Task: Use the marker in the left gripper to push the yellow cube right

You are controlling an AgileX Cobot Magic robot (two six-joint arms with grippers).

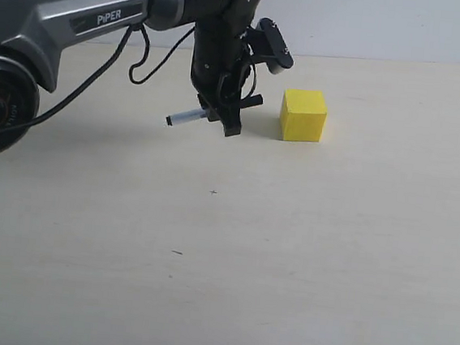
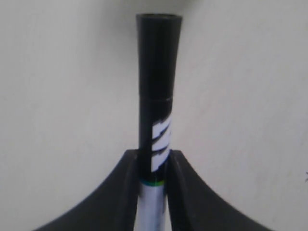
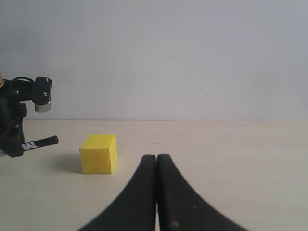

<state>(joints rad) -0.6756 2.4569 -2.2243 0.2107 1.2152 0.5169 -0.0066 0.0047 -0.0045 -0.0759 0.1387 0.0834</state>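
Observation:
The yellow cube (image 1: 303, 114) sits on the pale table (image 1: 222, 253); the right wrist view also shows the cube (image 3: 98, 153). My left gripper (image 1: 227, 117) hangs just left of it, fingers pointing down, shut on the marker (image 1: 188, 117). The marker lies roughly level. One black end points toward the cube with a small gap between them, and the white barrel sticks out to the left. In the left wrist view the marker (image 2: 155, 86) runs out between the two black fingers of the left gripper (image 2: 154, 153). My right gripper (image 3: 156, 157) is shut on nothing, high over the table, with the cube ahead of it.
The left arm (image 1: 74, 15), marked "PiPER", reaches in from the left with loose black cables (image 1: 143, 58). A pale wall (image 1: 391, 25) stands behind the table. Bare tabletop lies to the right of the cube and toward the front.

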